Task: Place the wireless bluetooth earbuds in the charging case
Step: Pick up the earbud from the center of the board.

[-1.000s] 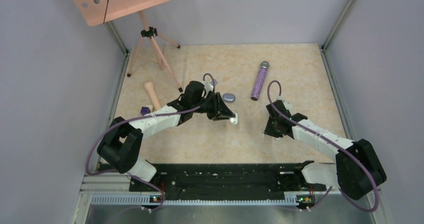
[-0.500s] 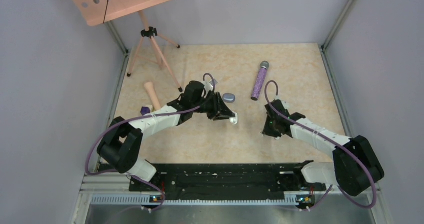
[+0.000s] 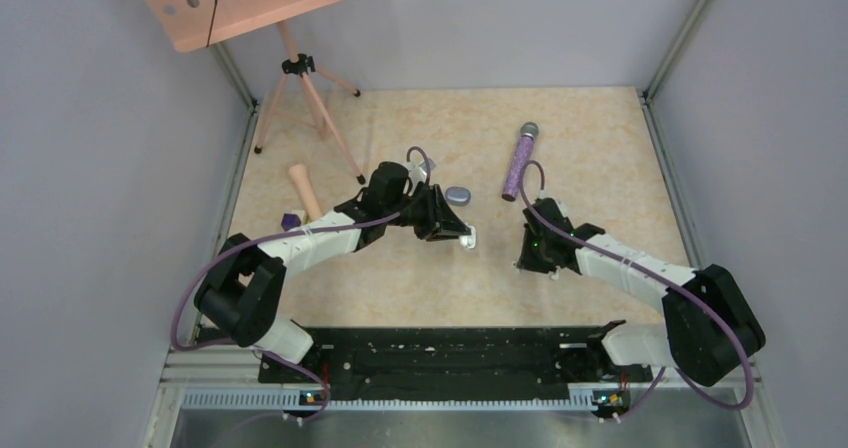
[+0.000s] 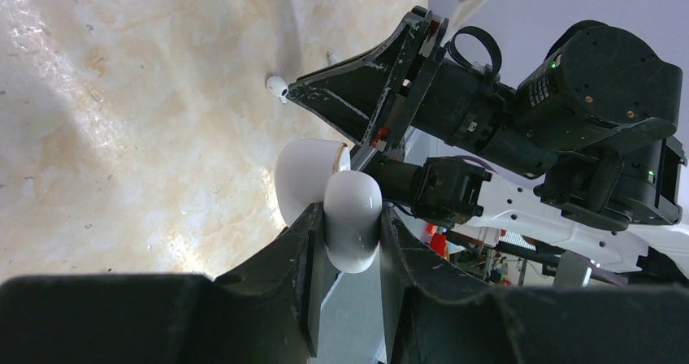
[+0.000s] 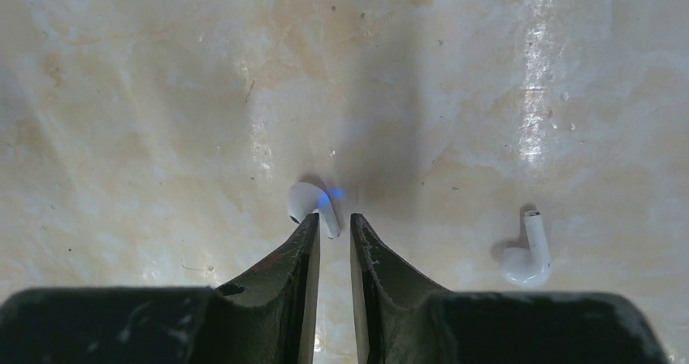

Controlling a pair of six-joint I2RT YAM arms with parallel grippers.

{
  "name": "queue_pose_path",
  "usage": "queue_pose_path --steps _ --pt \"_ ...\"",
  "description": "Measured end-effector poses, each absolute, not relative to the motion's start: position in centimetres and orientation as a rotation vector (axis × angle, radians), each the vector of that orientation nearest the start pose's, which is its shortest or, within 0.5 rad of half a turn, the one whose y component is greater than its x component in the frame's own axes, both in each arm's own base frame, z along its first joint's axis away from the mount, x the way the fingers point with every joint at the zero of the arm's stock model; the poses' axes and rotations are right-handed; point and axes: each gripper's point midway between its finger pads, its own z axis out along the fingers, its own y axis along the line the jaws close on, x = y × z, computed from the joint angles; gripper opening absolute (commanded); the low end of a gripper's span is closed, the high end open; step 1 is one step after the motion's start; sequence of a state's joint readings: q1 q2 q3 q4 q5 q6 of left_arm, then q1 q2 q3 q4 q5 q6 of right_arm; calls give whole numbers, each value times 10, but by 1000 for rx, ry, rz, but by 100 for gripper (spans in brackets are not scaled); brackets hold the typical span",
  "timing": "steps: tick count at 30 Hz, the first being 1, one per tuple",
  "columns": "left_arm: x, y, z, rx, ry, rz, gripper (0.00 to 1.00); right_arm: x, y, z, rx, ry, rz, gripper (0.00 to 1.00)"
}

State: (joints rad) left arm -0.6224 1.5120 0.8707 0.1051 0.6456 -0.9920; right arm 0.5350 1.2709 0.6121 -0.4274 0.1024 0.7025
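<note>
The step in hand looks like the pick-up of the first bud. The right jaws stand narrow, a slim gap showing, low over the beige marbled table (image 5: pixel 162 71). A tiny glossy white earbud (image 5: pixel 311 204) lies at their mouth, its stem reaching in beside one tip and seemingly not yet pinched. A second white earbud (image 5: pixel 524 254) lies on the table well apart from it. The left jaws are clamped on a glossy white charging case (image 4: pixel 351 218), its lid (image 4: pixel 302 177) swung open, held near the right arm.

The next move likely calls for closing squarely on the stem, lifting, and carrying the bud the short way to the case. The bud is slick and small, so an off-centre squeeze could flick it away.

Only the right wrist view clearly shows both buds and the gap between the jaws. The left wrist view alone shows that the case is open, and it shows the bud from the side. The top view shows the buds only as tiny white specks but gives the layout: a grey oval case (image 3: pixel 457 196) and a long purple glitter microphone (image 3: pixel 518 163) lie beyond.
</note>
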Motion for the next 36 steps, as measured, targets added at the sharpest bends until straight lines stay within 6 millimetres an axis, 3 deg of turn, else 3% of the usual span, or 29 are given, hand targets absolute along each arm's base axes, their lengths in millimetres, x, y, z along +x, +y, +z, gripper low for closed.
queue_pose_path --steps 7,16,36 --pt "238 -337 161 16 2447 -1554 0 218 148 28 194 2671 306 23" --pt "238 -337 161 19 2448 -1558 0 233 168 48 133 2612 376 29" --pt "237 -337 162 21 2448 -1560 0 226 155 23 137 2702 187 29"
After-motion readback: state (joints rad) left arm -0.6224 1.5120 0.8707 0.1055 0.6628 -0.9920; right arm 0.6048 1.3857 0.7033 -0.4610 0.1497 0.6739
